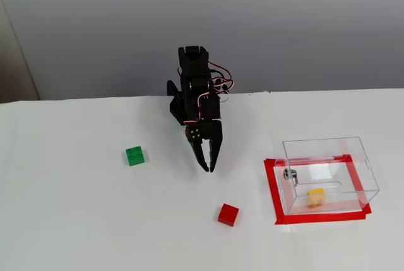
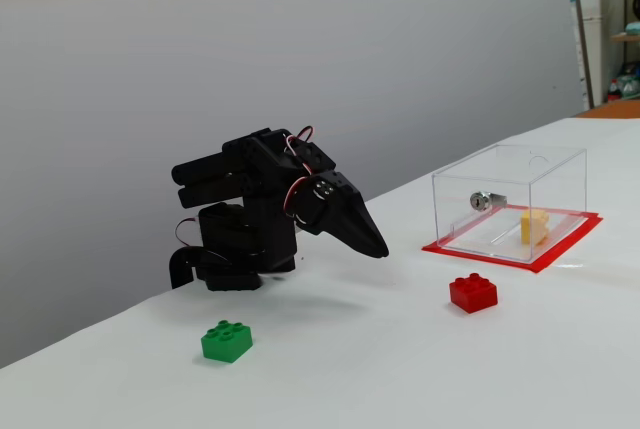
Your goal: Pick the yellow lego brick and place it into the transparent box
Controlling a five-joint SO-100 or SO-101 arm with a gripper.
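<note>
The yellow lego brick (image 1: 315, 197) (image 2: 534, 226) lay inside the transparent box (image 1: 328, 173) (image 2: 510, 201), on its floor toward the near wall in a fixed view. The box stood on a rectangle of red tape (image 1: 273, 192) (image 2: 560, 251) on the white counter (image 1: 95, 220) (image 2: 400, 369), with a small metal fitting (image 1: 290, 174) (image 2: 482, 200) on one wall. The black tool (image 1: 207, 167) (image 2: 378, 248) hung over the counter with its fingers together and nothing between them, well apart from the box. A red brick (image 1: 228, 214) (image 2: 473, 292) sat between the tool and the box; a green brick (image 1: 135, 155) (image 2: 227, 340) sat on the tool's other side.
</note>
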